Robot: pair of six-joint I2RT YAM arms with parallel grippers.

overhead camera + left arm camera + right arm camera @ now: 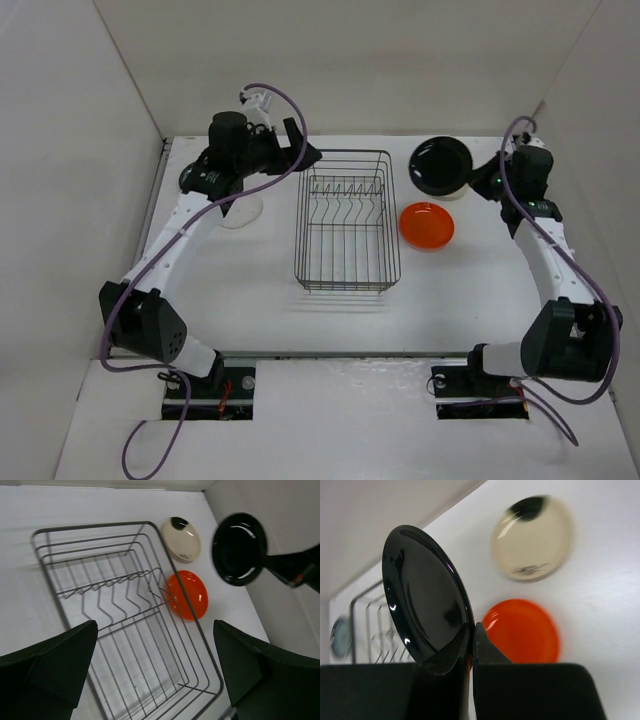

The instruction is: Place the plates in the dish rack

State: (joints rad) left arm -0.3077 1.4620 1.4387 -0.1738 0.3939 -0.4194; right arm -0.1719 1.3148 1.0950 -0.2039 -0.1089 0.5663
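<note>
Orange plate (427,225) lies flat just right of dish rack (300,215). Beyond it, right gripper (471,635) pinches black plate (425,595) by its rim, off the table; rack lies to its left. Left gripper (155,655) gapes empty over rack's far-left corner.

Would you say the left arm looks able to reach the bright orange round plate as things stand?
Probably, though awkwardly: the left gripper is open, but the dark wire dish rack lies between it and the orange plate, and the right gripper, holding the round black plate, is close by.
</note>
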